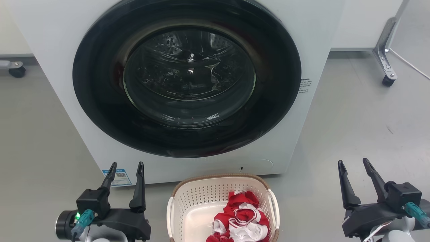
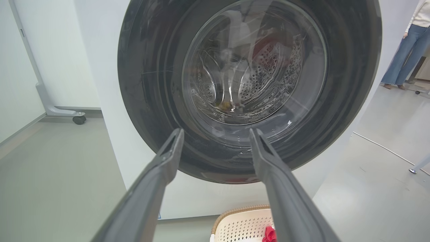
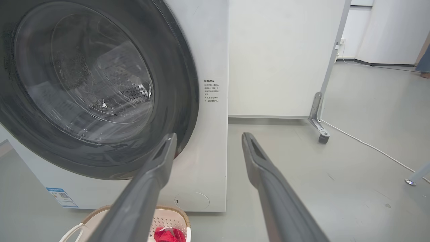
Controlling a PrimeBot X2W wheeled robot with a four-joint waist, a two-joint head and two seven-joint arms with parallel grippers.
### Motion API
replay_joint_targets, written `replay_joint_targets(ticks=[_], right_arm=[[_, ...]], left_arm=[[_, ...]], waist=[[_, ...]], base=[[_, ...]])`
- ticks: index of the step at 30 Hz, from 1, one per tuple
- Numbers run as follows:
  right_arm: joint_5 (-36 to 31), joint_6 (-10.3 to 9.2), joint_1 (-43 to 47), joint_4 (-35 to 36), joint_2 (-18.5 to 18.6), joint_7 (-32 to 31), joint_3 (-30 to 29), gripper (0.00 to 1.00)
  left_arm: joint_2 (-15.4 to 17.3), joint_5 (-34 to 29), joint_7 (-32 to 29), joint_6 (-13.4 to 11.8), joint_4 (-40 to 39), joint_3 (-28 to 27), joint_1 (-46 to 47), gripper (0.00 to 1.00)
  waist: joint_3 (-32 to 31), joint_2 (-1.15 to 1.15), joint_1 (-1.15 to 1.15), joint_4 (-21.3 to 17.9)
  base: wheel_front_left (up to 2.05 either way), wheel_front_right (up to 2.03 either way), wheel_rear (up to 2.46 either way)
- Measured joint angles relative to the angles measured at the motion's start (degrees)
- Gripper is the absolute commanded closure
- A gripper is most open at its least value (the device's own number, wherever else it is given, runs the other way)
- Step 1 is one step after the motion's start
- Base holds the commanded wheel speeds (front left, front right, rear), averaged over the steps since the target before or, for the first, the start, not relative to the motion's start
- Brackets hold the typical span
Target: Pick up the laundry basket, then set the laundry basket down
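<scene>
basket on floor between left gripper and right gripper, just before washer, red cloth inside. handles face each gripper; long axis cut off. both spread wide, empty. left wrist view adds a person's jeans.

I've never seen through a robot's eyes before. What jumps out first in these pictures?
The washing machine, its huge round dark door shut, looms at the top of the head view. On the floor before it sits the laundry basket, cream with a brown rim, red and white clothes inside. The left gripper and right gripper flank it, both open.
</scene>
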State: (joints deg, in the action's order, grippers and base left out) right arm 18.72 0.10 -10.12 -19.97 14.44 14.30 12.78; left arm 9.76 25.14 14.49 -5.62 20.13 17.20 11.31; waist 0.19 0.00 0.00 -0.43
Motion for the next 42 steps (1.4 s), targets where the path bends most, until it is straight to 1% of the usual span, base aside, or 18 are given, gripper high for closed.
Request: replay_joint_targets(ticks=[2, 16, 24, 28, 35, 42], right_arm=[[0.00, 0.40, 0.00, -0.26, -0.14, 0.00, -0.24, 0.00], [-0.09, 1.04, -0.01, -0.71, -0.97, 0.00, -0.91, 0.00], [-0.10, 1.92, -0.01, -1.13, -1.07, 0.00, -1.55, 0.00], [-0.14, 1.93, 0.01, -1.08, -1.29, 0.00, -1.74, 0.00], [-0.53, 2.42, -0.56, -0.85, -1.62, 0.00, -2.34, 0.00], [-0.54, 2.77, -3.31, -0.62, -2.24, 0.00, -2.40, 0.00]], left_arm=[[-0.01, 0.01, 0.00, 0.00, 0.31, -0.20, 0.00, 0.00], [-0.11, 0.08, 0.00, 0.00, 1.25, -0.45, -0.01, 0.00], [-0.18, 0.08, 0.00, 0.01, 1.57, -0.48, -0.01, 0.00], [-0.36, 0.07, 0.00, 0.01, 1.48, -0.48, -0.02, 0.00], [-0.48, -0.02, 0.00, 0.07, 0.91, -0.42, 0.00, 0.00], [-0.89, -0.11, 0.00, 0.08, -0.12, -0.03, 1.70, 0.00]], waist=[[-0.01, 0.00, 0.00, 0.01], [-0.01, 0.00, 0.00, -0.16], [0.16, 0.00, 0.00, -0.20], [0.47, 0.00, 0.00, -0.21], [2.51, 0.00, 0.00, -0.17], [6.19, 0.00, 0.00, -0.12]], base=[[0.00, 0.00, 0.00], [0.00, 0.00, 0.00], [0.00, 0.00, 0.00], [0.00, 0.00, 0.00], [0.00, 0.00, 0.00], [0.00, 0.00, 0.00]])
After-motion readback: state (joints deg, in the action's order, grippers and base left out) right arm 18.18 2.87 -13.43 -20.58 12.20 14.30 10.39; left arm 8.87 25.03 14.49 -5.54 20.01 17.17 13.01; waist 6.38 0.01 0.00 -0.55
